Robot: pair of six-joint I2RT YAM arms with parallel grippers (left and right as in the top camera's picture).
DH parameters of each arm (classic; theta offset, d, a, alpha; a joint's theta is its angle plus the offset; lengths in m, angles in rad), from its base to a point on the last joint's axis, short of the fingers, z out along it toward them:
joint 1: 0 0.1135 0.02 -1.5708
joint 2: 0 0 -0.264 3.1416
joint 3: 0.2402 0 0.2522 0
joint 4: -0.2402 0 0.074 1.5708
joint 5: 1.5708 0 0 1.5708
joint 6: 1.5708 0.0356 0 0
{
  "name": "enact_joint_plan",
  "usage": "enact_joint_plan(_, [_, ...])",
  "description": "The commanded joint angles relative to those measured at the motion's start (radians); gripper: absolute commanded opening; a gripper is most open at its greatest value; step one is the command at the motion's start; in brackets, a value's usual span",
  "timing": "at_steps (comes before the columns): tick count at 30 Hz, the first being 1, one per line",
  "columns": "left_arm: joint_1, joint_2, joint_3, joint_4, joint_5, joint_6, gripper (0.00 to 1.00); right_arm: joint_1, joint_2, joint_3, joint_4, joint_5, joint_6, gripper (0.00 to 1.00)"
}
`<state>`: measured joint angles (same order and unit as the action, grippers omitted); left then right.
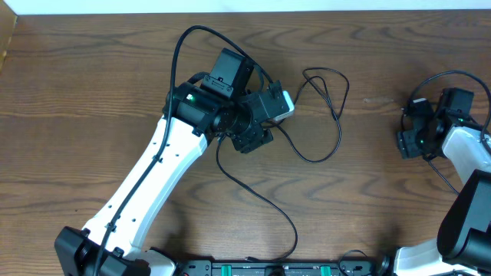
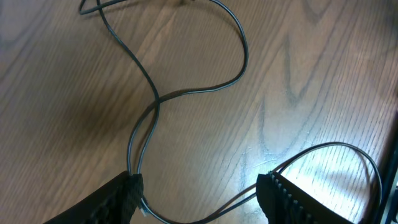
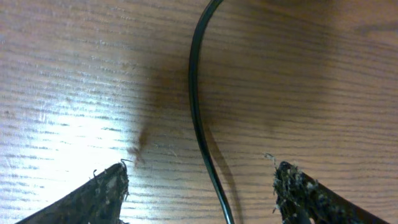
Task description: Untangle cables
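One cable (image 1: 326,115) loops near the bench's middle; left gripper (image 2: 199,196) wide over its crossing, right gripper (image 3: 199,186) wide, empty. Next: close on one strand, draw it clear.

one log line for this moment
task: untangle cables | left gripper: open over crossed black cable | right gripper: open, apart at table edge | cable: not gripped

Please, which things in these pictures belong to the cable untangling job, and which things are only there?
Belong to the job:
- thin black cable, looped and crossing itself
- left end effector, open over that cable
- right end effector, open
- black cable under the right end effector

Only there:
- wooden table
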<state>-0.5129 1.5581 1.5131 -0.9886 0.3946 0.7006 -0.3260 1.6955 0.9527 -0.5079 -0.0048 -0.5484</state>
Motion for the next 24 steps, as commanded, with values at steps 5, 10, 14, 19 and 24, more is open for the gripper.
enact_joint_plan(5, [0.003, 0.011, -0.005, -0.001, 0.013, 0.013, 0.64, -0.008, 0.008, -0.039, 0.021, 0.048, -0.041, 0.56])
enact_joint_plan(10, [0.003, 0.011, -0.005, -0.002, 0.013, 0.013, 0.64, -0.024, 0.008, -0.077, 0.072, 0.053, -0.042, 0.51])
enact_joint_plan(14, [0.003, 0.011, -0.005, -0.001, 0.013, 0.013, 0.64, -0.024, 0.008, -0.080, 0.086, 0.067, -0.044, 0.48])
enact_joint_plan(19, [0.003, 0.011, -0.005, -0.002, 0.013, 0.012, 0.64, -0.031, 0.008, -0.080, 0.098, 0.078, -0.044, 0.43])
enact_joint_plan(24, [0.003, 0.011, -0.005, -0.002, 0.013, 0.012, 0.65, -0.034, 0.008, -0.080, 0.102, 0.078, -0.044, 0.36])
